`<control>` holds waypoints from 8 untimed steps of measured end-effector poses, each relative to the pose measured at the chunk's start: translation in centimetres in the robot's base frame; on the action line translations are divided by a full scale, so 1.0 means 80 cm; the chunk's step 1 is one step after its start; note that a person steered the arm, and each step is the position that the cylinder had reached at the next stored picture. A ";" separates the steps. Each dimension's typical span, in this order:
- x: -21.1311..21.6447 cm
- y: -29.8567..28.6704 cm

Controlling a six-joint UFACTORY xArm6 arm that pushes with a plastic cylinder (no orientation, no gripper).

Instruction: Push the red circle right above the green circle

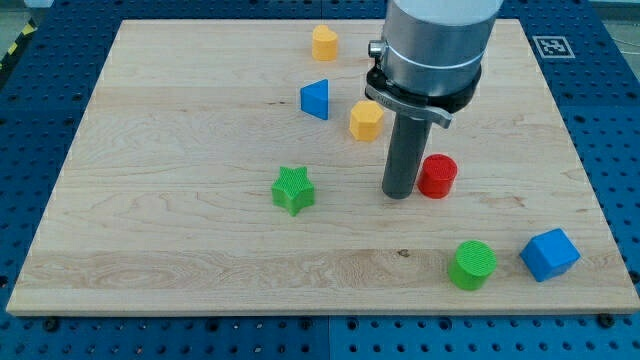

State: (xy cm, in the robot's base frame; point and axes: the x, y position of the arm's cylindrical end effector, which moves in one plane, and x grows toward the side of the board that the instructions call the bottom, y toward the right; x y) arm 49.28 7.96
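Observation:
The red circle (437,176) stands on the wooden board right of centre. The green circle (472,265) stands near the board's bottom edge, below and a little right of the red circle. My tip (399,194) rests on the board just left of the red circle, close to its left side or touching it. The rod rises into the grey arm at the view's top.
A green star (293,190) lies left of my tip. A blue cube (549,254) sits right of the green circle. A yellow hexagon (367,120), a blue triangle (315,99) and a yellow heart-like block (324,43) lie toward the top. The board's edge (300,314) runs along the bottom.

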 end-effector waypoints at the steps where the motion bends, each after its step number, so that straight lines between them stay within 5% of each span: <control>1: -0.019 0.007; 4: -0.044 0.040; 8: 0.063 0.059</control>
State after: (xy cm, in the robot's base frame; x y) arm 54.33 12.65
